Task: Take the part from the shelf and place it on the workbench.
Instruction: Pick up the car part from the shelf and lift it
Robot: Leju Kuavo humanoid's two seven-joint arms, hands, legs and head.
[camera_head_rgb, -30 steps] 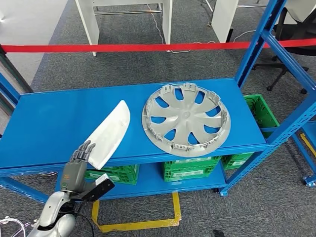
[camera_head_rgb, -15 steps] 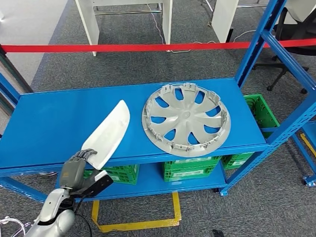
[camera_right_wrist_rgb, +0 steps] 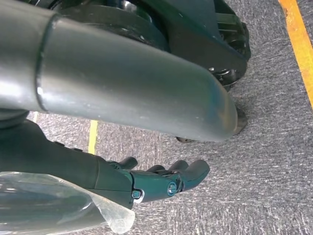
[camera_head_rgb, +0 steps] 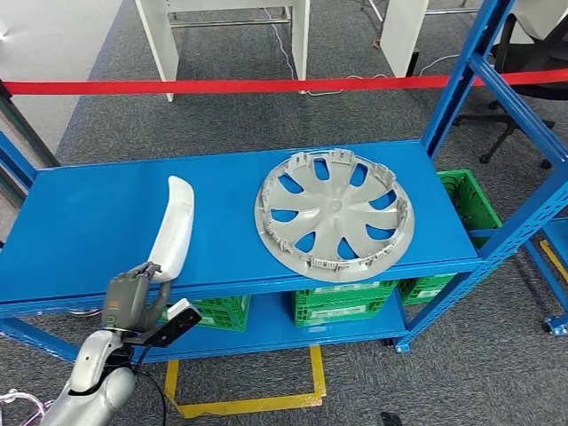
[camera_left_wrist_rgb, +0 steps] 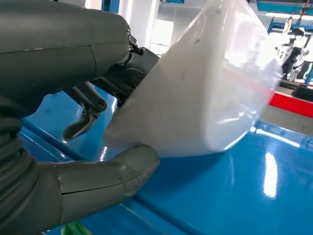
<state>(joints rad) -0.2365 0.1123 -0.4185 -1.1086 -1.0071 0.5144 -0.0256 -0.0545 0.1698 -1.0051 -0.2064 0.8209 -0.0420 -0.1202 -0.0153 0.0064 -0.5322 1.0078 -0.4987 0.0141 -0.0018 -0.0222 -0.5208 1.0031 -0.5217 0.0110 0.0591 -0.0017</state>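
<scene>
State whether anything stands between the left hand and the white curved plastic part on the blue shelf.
Nothing does: the left hand already grips the white curved plastic part, tipped up on edge above the blue shelf.

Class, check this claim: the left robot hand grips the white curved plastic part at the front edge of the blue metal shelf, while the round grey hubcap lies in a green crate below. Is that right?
One detail is wrong. The round grey hubcap lies on top of the blue metal shelf, not in a green crate; the head view shows it. The left robot hand does grip the white curved plastic part at the shelf's front edge.
</scene>
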